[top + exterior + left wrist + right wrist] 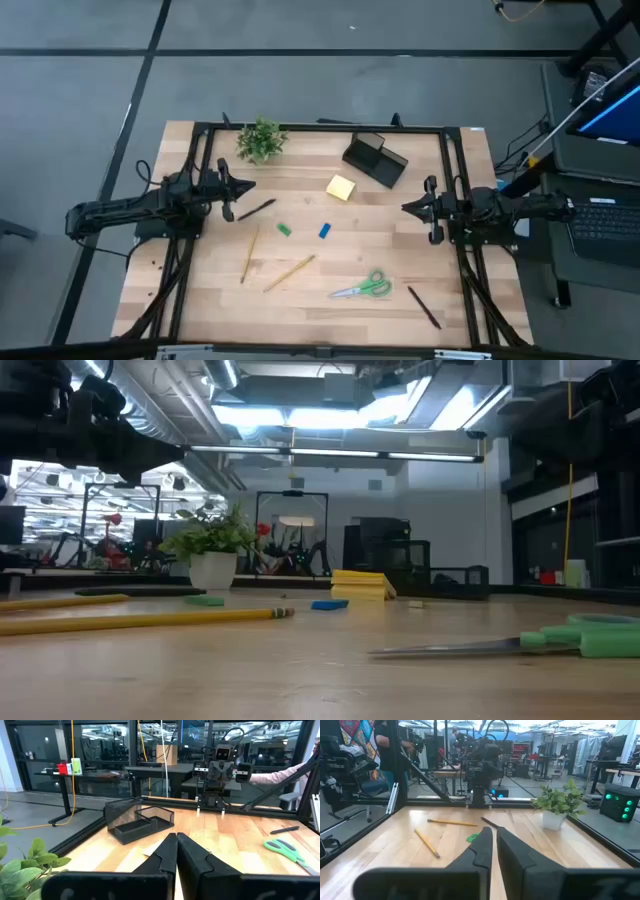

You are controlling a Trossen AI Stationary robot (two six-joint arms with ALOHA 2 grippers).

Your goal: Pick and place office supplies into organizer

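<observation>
- Nothing sits in the organizer [375, 160] yet, near the top middle of the high view. The job looks not started.
- Still to move, all loose on the table [200, 310]: the yellow sticky-note pad [341, 187], two pencils [249, 254], two pens [423, 307], the scissors [364, 288], a green eraser [284, 230] and a blue eraser [325, 231].
- At the left edge, the left gripper [250, 187] has its jaws together and holds nothing.
- At the right edge, the right gripper [405, 207] has its jaws nearly together and holds nothing.
</observation>
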